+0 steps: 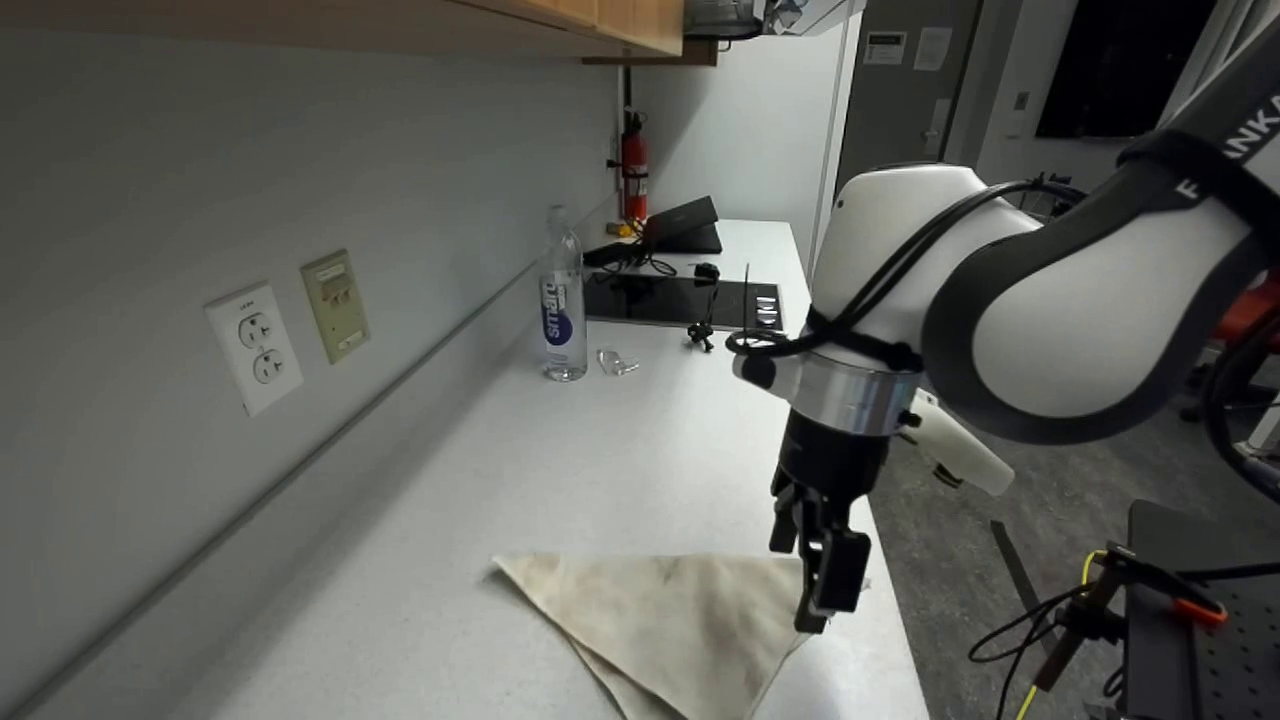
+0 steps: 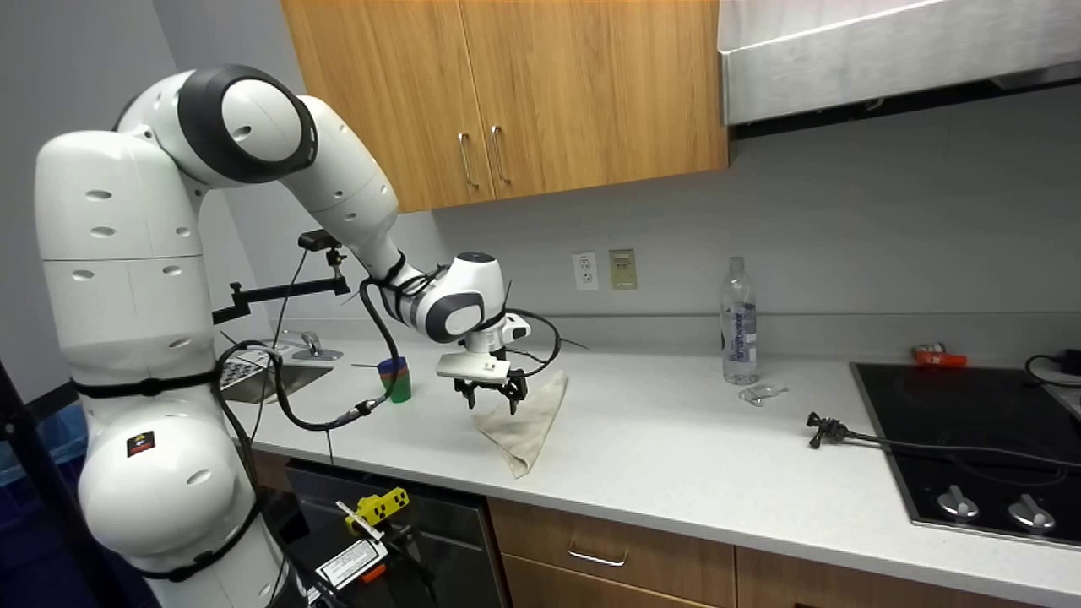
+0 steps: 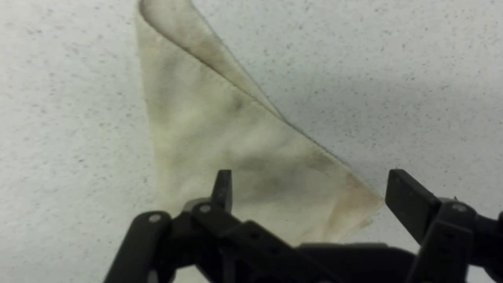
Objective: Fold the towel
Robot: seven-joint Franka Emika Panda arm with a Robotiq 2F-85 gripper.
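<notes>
Gripper [image 3: 309,177], jaws standing wide apart and grasping nothing, poised toward the front edge of the surface [image 1: 640,470]; it hovers clear of what lies beneath. Surface: pale and speckled, with the dark cooktop [image 2: 1013,405] set into it. Towel [image 1: 670,610]: cream, lightly marked, well apart from the cooktop, one tip pointing toward the rear edge, another reaching near the front edge. Two layers show, slightly out of register, suggesting a roughly diagonal fold already laid; the step in hand is judged to be taking hold for the next. Bottle [image 2: 740,329]: upright near the rear edge, probably outside the path of the fold.

Stained corner [image 3: 355,198]: its tip lies just beside the jaw at the right of the wrist view. For a sound grip, centre the chosen corner between the jaws before descending; lower until the tips barely meet the surface; close on both layers together, lest the upper slide off alone. Lift only slightly, carry the corner low, and release once it lies flat; so thin a fabric would probably ruck if dragged sideways.
</notes>
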